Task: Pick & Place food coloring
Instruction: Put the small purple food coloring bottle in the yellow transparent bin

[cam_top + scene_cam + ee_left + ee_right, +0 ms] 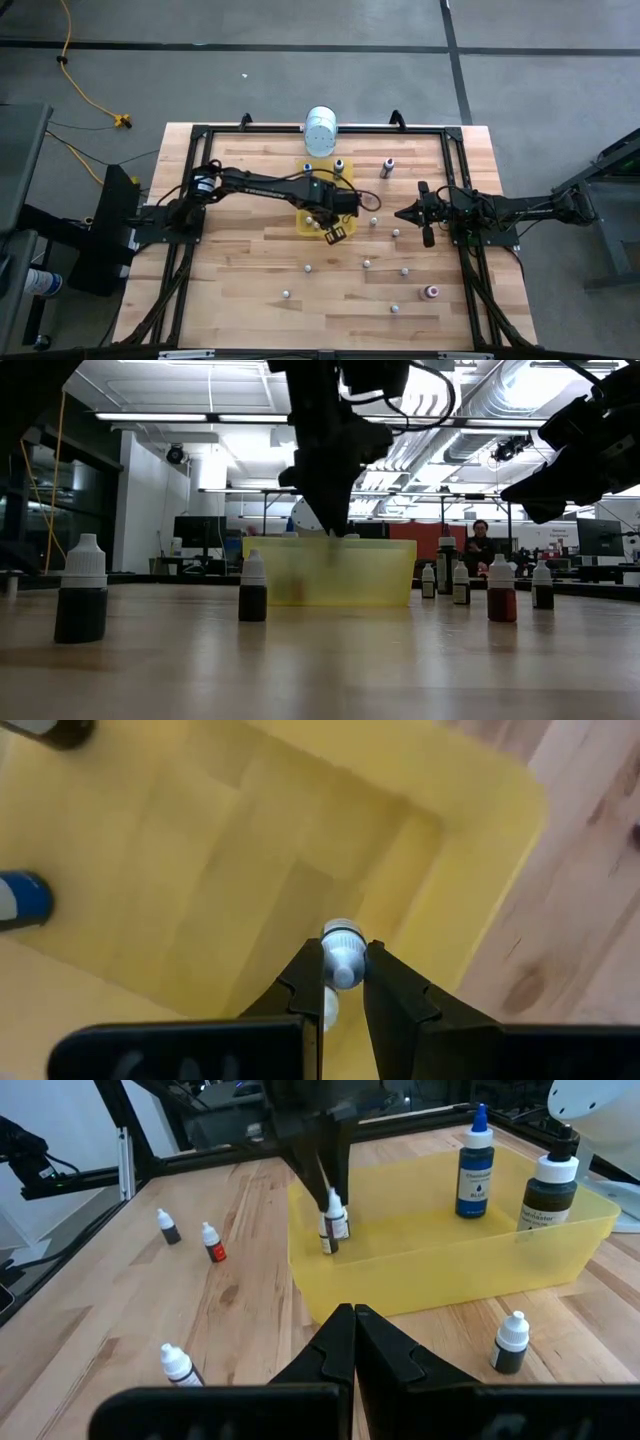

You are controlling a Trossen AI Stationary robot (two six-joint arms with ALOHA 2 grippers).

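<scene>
- Left arm reaches from its side across to mid-table and points its left gripper [331, 1198] down into the yellow tray [420, 1265], near one end.
- Its fingers [395, 990] are clamped on a tiny bottle [333, 1228] by the whitish cap, the bottle hanging upright just inside the tray wall.
- Two taller bottles stand inside the tray's other end: a blue one [474, 1165] and a dark one [550, 1188].
- Right arm lies low along its side of the table, right gripper [403, 213] pointing toward the tray, fingers pressed together with nothing between them.
- More small bottles [367, 264] are scattered over the wooden table [250, 260]; a white can [321, 130] lies at the far edge.
</scene>
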